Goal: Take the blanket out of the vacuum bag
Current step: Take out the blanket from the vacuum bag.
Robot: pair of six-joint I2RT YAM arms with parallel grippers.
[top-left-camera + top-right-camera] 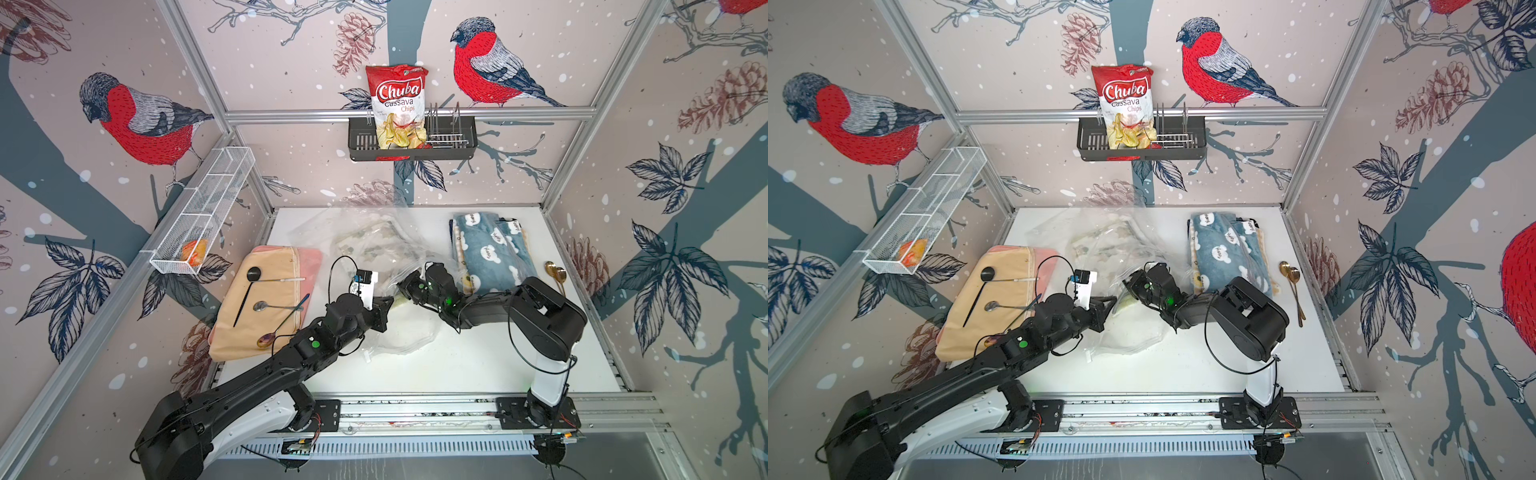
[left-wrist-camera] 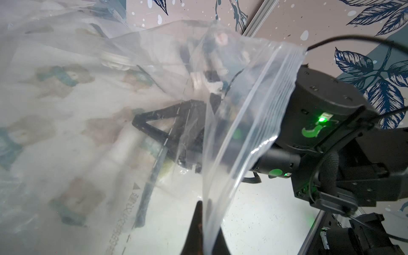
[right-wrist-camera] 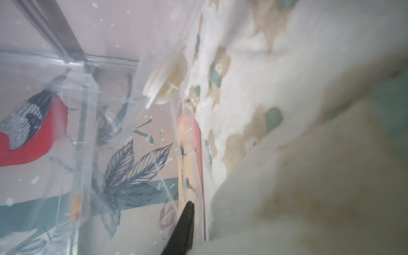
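Vacuum bag (image 1: 374, 245): L pincer (image 2: 202, 229) clamped on rim

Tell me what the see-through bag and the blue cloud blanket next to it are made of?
The vacuum bag looks like thin clear plastic: shiny, crinkly, and you can see the patterned blanket through it. The blue blanket looks like soft fleece, fuzzy and not shiny, though the exact cloth can't be told from here.
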